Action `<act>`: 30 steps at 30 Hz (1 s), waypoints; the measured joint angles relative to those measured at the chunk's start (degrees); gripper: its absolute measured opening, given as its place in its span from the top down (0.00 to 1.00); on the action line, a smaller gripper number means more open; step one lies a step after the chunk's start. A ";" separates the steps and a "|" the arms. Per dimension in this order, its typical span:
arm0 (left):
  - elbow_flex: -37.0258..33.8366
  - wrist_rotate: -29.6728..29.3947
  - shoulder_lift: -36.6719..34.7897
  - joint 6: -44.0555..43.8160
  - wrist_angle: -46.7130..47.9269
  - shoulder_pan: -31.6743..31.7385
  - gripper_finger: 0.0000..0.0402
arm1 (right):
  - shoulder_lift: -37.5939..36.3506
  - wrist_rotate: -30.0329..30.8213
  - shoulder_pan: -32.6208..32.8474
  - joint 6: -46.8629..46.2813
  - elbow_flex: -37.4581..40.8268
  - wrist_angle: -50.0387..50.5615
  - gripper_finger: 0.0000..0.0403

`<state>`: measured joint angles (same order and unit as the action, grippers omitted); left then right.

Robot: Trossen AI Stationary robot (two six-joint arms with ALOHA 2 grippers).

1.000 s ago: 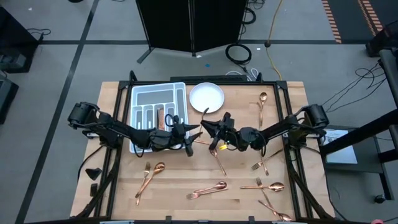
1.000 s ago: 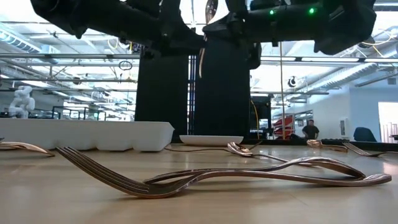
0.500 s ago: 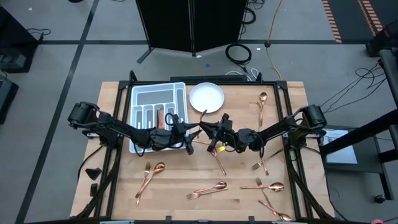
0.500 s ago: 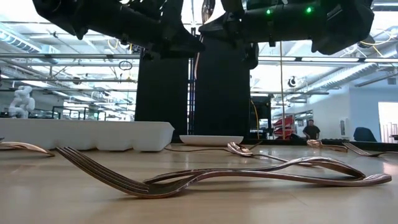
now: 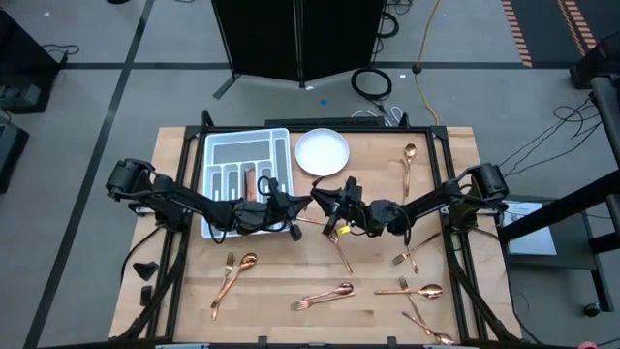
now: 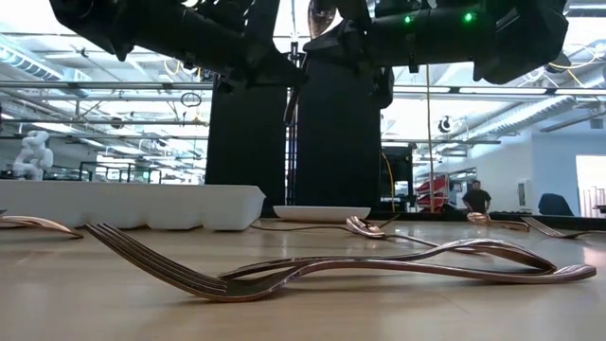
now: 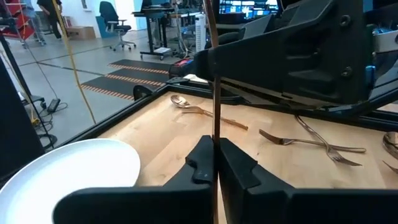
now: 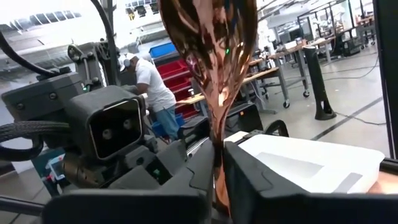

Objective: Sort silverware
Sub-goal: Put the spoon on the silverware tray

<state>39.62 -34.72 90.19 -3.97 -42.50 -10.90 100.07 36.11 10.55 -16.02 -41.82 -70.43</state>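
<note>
Mid-counter, just in front of the white plate [image 5: 321, 152], both grippers meet above the wood with one copper spoon [image 8: 211, 46] between them, held upright and off the surface. Left gripper [image 5: 302, 208] has its fingers [image 7: 239, 167] pressed together on the spoon's thin handle, seen as a vertical copper line in the left wrist view. Right gripper [image 5: 321, 199] fingers [image 8: 245, 163] pinch the same spoon at the neck, bowl standing up right in front of the right wrist camera. Grey tray [image 5: 244, 153] sits beside the plate on the left arm's side, with copper pieces in one of its slots. Rest of the silverware lies loose on the counter [image 5: 455, 145]: a spoon [image 5: 408, 165] near the far right corner, a fork [image 5: 403, 256] under the right arm, a fork and spoon pair [image 5: 232, 275] at near left, another pair [image 5: 323, 295] at near centre, more pieces [image 5: 417, 291] at near right. Low view shows a fork [image 6: 312, 270] lying flat close to the camera. Person [image 8: 152, 93] visible in the room behind, well off the counter.
</note>
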 joint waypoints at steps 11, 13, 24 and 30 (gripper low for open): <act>-0.02 -2.13 -4.07 1.37 5.46 0.07 1.00 | -5.69 -0.48 0.98 7.72 0.00 10.22 0.67; -0.02 -2.30 -7.70 -0.13 11.49 0.04 1.00 | -7.20 -0.45 1.47 8.22 0.00 15.55 0.64; -0.44 1.89 -34.92 -47.74 70.73 0.03 1.00 | -8.24 -0.36 4.22 1.35 0.00 33.96 0.60; -4.71 4.03 -43.28 -71.04 86.57 0.04 1.00 | -7.82 -0.40 4.26 0.66 0.00 34.37 0.60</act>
<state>34.91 -30.69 46.91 -75.01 44.07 -10.85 92.26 35.70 14.80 -15.36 -41.82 -36.06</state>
